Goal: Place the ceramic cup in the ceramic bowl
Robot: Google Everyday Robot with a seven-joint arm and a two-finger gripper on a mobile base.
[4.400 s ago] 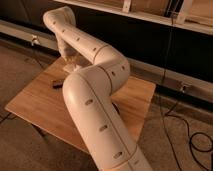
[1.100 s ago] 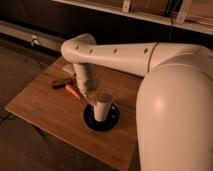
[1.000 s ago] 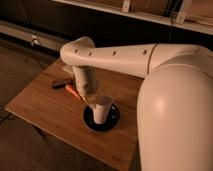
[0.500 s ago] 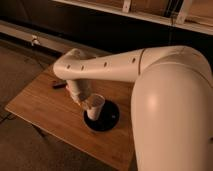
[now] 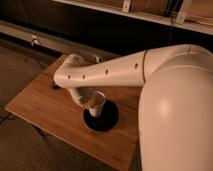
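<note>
My pincer (image 5: 86,101) sits at the 10 o'clock edge of the ceramic bowl (image 5: 101,119), gripping the ceramic cup (image 5: 95,103). Since half a second ago the cup has stayed roughly upright, its base over the bowl. Judgement: placement is near, release pending. The bowl rests on the worktop (image 5: 45,107).

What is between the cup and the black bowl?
Nothing shows between them in the camera view. The ceramic cup, roughly upright, hangs at the ceramic bowl's far side, with the pincer at its left side.
</note>
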